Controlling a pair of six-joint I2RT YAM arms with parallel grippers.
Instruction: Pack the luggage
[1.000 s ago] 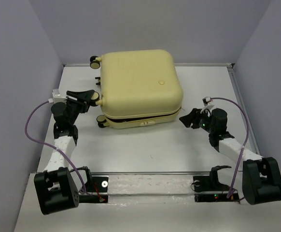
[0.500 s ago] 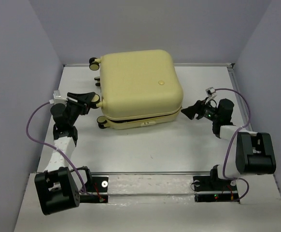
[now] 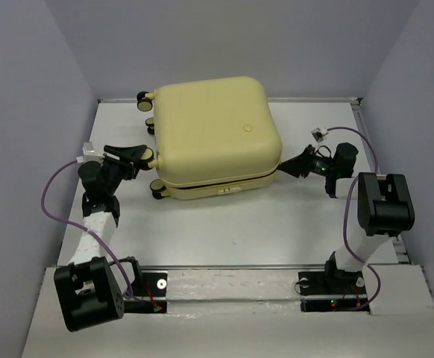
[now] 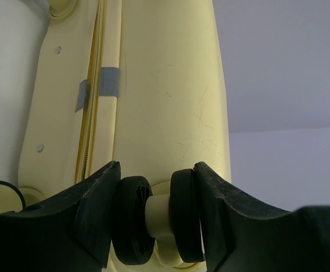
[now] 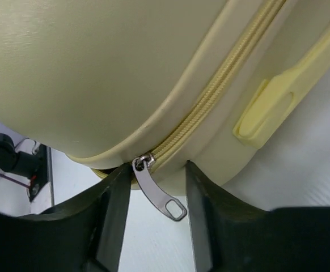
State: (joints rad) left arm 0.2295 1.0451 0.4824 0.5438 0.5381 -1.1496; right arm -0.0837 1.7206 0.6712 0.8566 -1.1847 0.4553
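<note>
From above, the luggage (image 3: 213, 127) lies flat on the table (image 3: 224, 224), lid down, and nothing loose is left outside it. The left gripper (image 3: 138, 155) is at a caster wheel (image 3: 149, 154). The right gripper (image 3: 288, 167) noses into the near right corner.

Left wrist view: the fingers are clamped on that wheel, one on each side, bracing the case.

Right wrist view: here's the zipper pull (image 5: 156, 190), dangling between jaws that stand apart, not pinching it. The zipper (image 5: 221, 85) looks closed on one side of the slider only. So I'd say packed and shut, zipping unfinished.
</note>
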